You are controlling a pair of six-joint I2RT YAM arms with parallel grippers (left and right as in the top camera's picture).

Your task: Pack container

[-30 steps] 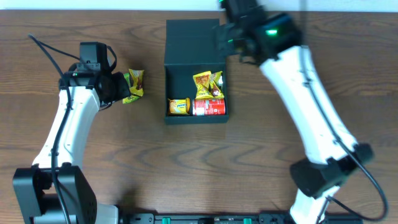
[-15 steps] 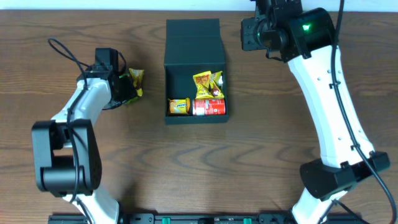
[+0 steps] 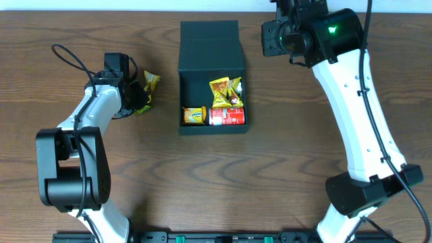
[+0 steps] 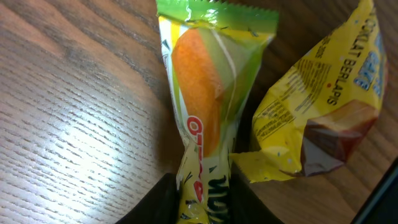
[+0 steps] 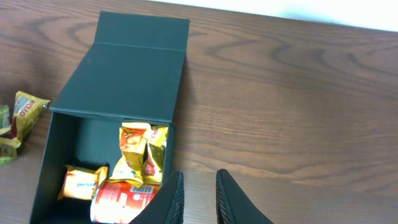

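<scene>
On my feed I see the brown wood-grain table point(image 3: 202, 175) filling the scene, a white strip point(image 3: 101, 4) running along its far edge, and a black rail point(image 3: 270, 237) with green fittings along the near edge.

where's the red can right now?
Overhead view: red can lies inside the container, near-right corner, right of the orange packet, yellow packets just behind.

Container point(image 3: 209, 44): a dark teal-black square rigid box, shown upright on the wooden desk point(image 3: 304, 169), at the middle of its far half. The hinged flap lid point(image 5: 134, 68) is folded back flat on the far side, so the interior is exposed. A red can point(image 3: 227, 116) and yellow snack packets point(image 3: 225, 91) are seen clustered in the near part; the far-left part of the floor is bare.
</scene>
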